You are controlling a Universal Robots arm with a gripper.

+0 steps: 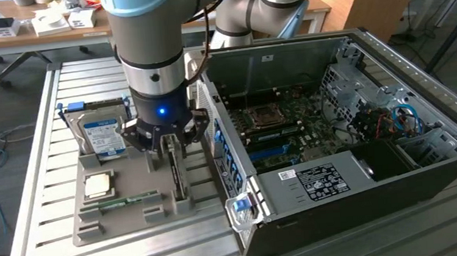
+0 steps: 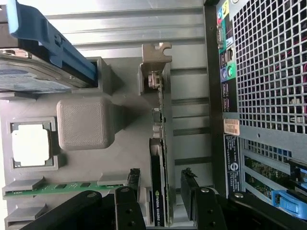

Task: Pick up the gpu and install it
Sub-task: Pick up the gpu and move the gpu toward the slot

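Observation:
The gpu (image 2: 160, 158) stands on its edge in a slot of the grey holder (image 2: 86, 122), and I look down along its green board, black cooler and silver end bracket (image 2: 156, 62). My gripper (image 2: 160, 179) is open, one black finger (image 2: 134, 178) on each side of the card with a small gap to it. In the exterior view the gripper (image 1: 167, 152) hangs straight down over the gpu (image 1: 179, 178), just beside the open computer case (image 1: 428, 170). The arm hides part of the card there.
The grey holder (image 1: 130, 224) also carries a hard drive (image 1: 102, 135), a processor chip (image 1: 100, 185) and a thin memory stick (image 1: 124, 201). Inside the case lies the motherboard (image 1: 277, 124). The case's rear wall (image 2: 259, 72) stands close beside the card. Desks with boxes stand behind.

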